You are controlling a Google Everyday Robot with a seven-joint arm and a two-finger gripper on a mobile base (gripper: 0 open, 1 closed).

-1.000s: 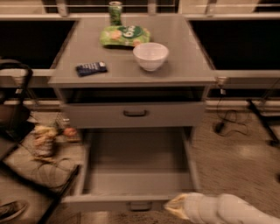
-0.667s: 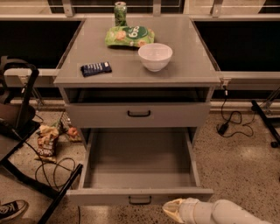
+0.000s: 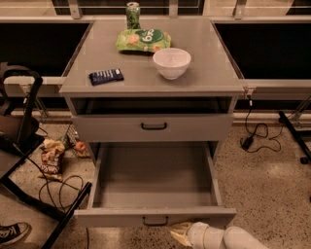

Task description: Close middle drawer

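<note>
Camera view, from above and in front of a grey cabinet (image 3: 228, 87). The middle drawer (image 3: 112, 217) stands pulled far out toward 6 o'clock. It is a wide, shallow, empty box with a smooth matte grey floor and thin walls. Its flat front carries a small black bar handle (image 3: 155, 221) at centre, and the front's long axis runs from 9 to 3 o'clock.

The gripper (image 3: 180, 236) sits at the lower edge of the frame, around 5 o'clock, on a white rounded arm (image 3: 228, 238) entering from the right. Its pale yellowish tip lies just below and to the right of the handle, near the front but seemingly apart from it. The gripper is shut. From the gripper the handle lies at about 10 to 11 o'clock. The closing push would probably run toward 12 o'clock, square to the front.

Directly above, the upper drawer (image 3: 194, 129) shows a similar black handle and appears nearly shut.

On the cabinet top:
- a white ceramic-looking bowl (image 3: 171, 62)
- a crinkled green chip bag (image 3: 143, 40)
- a green can (image 3: 132, 12)
- a dark blue wrapped bar (image 3: 106, 76)

On the speckled floor (image 3: 262, 185):
- a snack bag (image 3: 50, 158) at 9 o'clock
- black cables (image 3: 250, 138)
- a sneaker (image 3: 12, 232)
</note>
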